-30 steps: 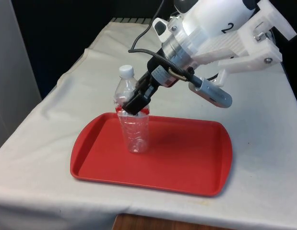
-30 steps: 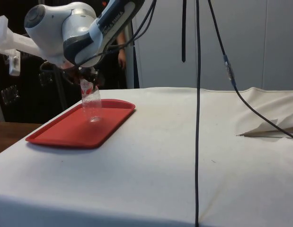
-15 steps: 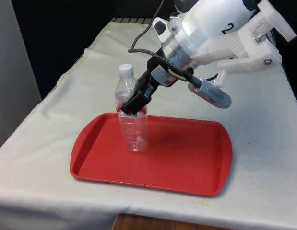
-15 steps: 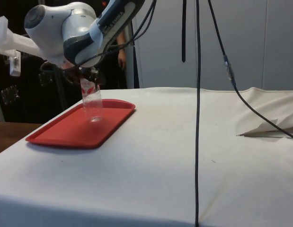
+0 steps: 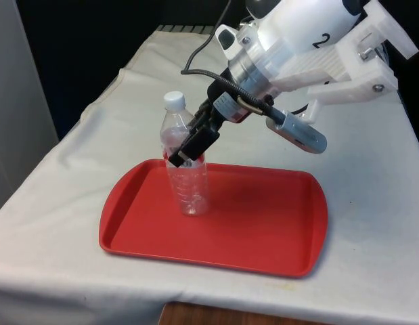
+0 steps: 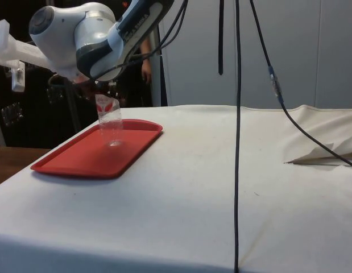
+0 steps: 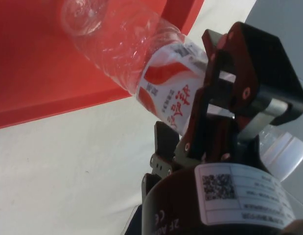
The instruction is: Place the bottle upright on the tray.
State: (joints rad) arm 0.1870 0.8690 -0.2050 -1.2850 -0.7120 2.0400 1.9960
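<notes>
Standing upright on the red tray [image 5: 263,230], toward the front view's left of its middle, you have the clear bottle [image 5: 185,183] with its white cap [image 5: 173,99] on top. Your gripper [image 5: 189,150] sits at the label, fingers spread just off the plastic.

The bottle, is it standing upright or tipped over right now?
Upright: the bottle stands on its base on the red tray, white cap on top.
</notes>
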